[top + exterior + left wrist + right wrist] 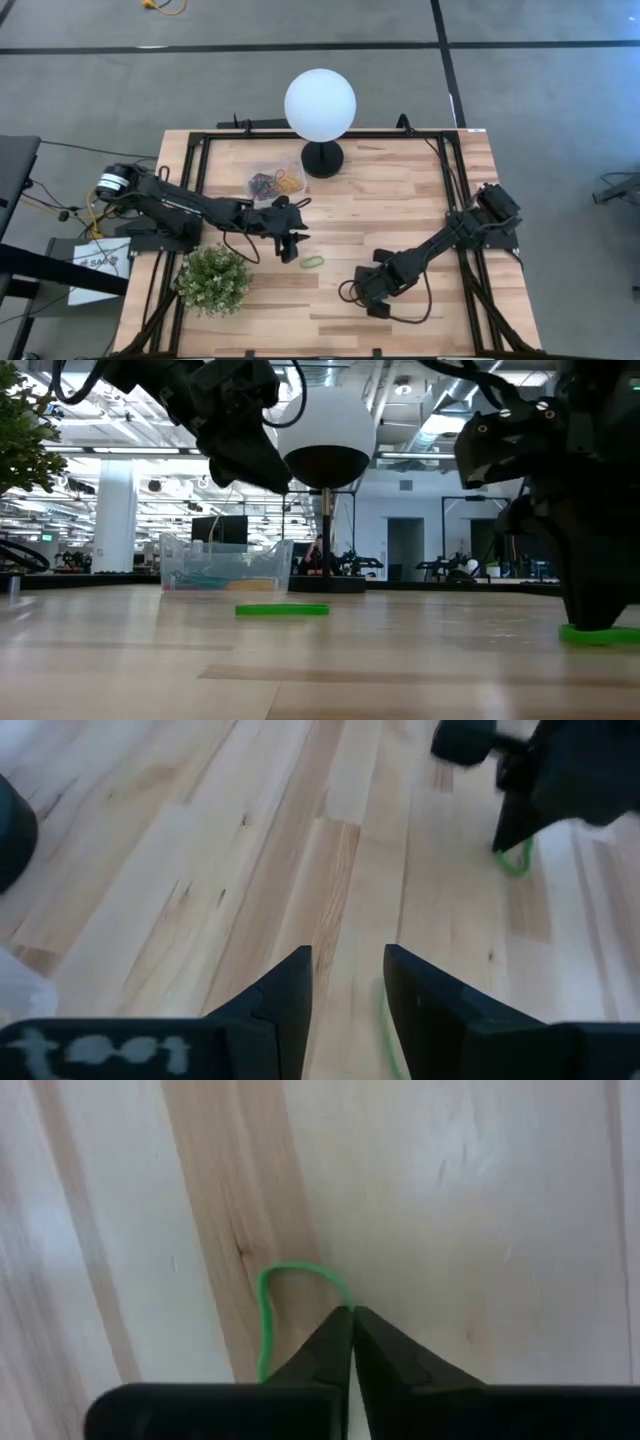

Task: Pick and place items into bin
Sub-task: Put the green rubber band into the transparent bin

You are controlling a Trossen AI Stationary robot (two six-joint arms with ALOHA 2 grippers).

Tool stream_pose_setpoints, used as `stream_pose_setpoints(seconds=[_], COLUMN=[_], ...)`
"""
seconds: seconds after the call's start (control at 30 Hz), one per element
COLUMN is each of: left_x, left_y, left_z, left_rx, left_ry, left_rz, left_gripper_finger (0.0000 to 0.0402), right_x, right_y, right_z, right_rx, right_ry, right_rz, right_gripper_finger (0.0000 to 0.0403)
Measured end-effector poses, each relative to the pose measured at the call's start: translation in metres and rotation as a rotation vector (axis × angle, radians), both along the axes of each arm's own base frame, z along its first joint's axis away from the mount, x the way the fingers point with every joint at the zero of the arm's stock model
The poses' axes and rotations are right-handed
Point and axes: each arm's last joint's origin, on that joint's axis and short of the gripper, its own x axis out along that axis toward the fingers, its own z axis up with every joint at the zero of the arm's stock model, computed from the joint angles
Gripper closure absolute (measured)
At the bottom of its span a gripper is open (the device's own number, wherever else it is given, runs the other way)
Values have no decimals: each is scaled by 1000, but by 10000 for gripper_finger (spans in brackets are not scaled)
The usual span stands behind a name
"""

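Two green bands lie loose on the table: one [313, 262] at the high view's centre, and another [290, 1295] pinched by the closed right gripper [351, 1315] at lower right. The left gripper [290, 245] hovers parted beside the first band, holding nothing. The one clear bin [277, 181], left of the lamp [320, 105], holds a heap of mixed-colour bands [275, 184].

No text can be read with certainty; pale marks on the left hand's [345, 982] body stay illegible.
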Motion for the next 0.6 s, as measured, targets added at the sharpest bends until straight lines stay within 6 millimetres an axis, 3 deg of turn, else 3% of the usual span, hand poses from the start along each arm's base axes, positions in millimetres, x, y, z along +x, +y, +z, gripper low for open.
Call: stream_pose_setpoints(seconds=[0.17, 0.3, 0.47, 0.6], left_x=[-14, -40, -83, -111], left_y=[5, 15, 27, 33], left_z=[25, 62, 100, 117], left_rx=[5, 112, 196, 223], left_ry=[-57, -97, -203, -263], left_rz=[20, 119, 286, 360], left_gripper_finger=[304, 323, 341, 347], right_x=[26, 47, 81, 109], right_y=[-9, -24, -71, -117], right_z=[31, 66, 102, 111], right_rx=[-48, -195, -401, -463], right_ry=[-165, -339, -547, -700], right_rz=[29, 80, -20, -60], right_gripper_finger=[400, 400, 402, 402])
